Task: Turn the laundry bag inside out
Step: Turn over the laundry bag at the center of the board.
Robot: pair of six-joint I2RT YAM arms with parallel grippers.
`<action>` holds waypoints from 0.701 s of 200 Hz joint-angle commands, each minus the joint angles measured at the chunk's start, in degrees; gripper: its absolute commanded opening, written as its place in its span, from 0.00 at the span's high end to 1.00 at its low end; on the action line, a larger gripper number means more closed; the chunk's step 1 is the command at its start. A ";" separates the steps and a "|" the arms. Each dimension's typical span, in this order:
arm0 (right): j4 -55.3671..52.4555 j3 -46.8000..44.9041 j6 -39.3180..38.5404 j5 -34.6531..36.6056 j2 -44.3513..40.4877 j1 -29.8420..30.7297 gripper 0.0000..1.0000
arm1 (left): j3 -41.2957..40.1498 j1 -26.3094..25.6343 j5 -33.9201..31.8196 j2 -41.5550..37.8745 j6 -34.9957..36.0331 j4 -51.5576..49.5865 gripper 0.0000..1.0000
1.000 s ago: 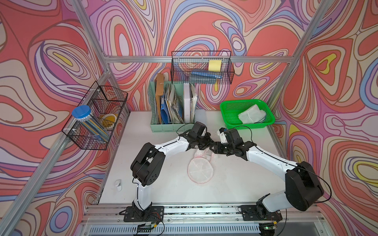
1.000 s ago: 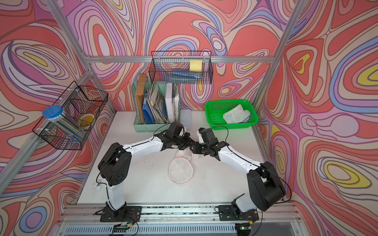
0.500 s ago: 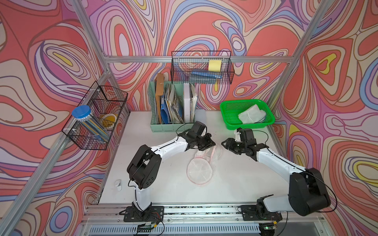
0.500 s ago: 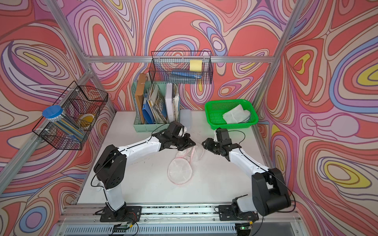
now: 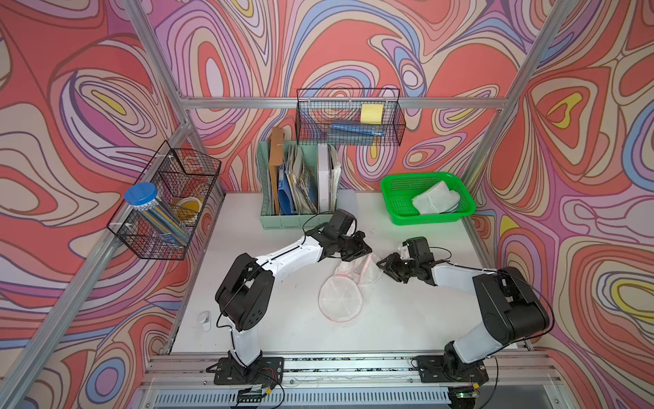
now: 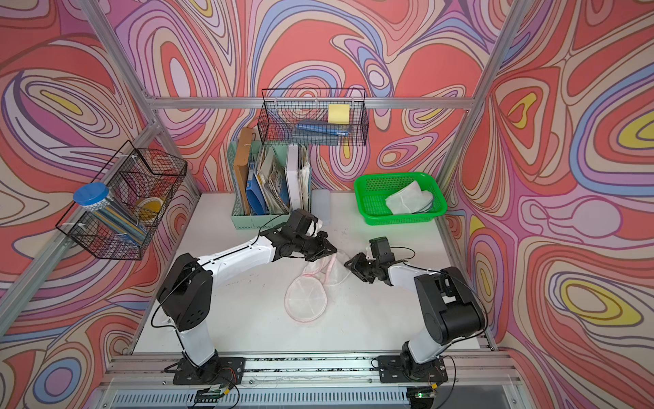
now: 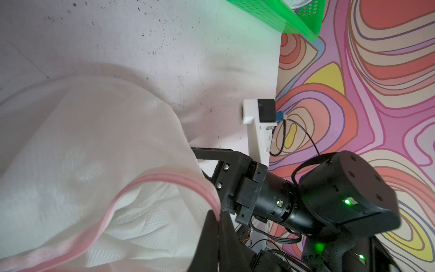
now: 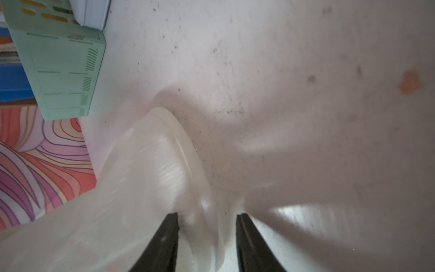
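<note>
One green basket [image 5: 424, 217], one laundry bag [image 5: 339, 301]: left fingers [image 7: 211, 242] clamped on its pink rim [image 7: 164, 177], right fingers [image 8: 164, 242] apart astride it.

Top views are bright and sharp. Up close, the laundry bag [image 8: 141, 188] looks blurry; soft shadows lie on the table [image 8: 282, 70].

Both top views: set high over the near edge, tilted down toward the far wall [image 5: 354, 42], distant enough to take in the whole table [image 5: 283, 336]; nearly the same scene, shifted slightly sideways. Left wrist: close above the bag [image 7: 94, 153], facing right toward the right arm [image 7: 341, 195] and basket [image 7: 294, 21]. Right wrist: closer yet, low over the table, facing left and far, past the right gripper [image 8: 207, 214] to the holder [image 8: 63, 75]. Shared by all four: bag and table.
</note>
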 commanded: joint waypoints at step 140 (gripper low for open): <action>-36.74 27.24 -14.74 10.67 -19.14 3.69 1.00 | 10.09 8.16 10.82 -6.09 2.49 -10.67 1.00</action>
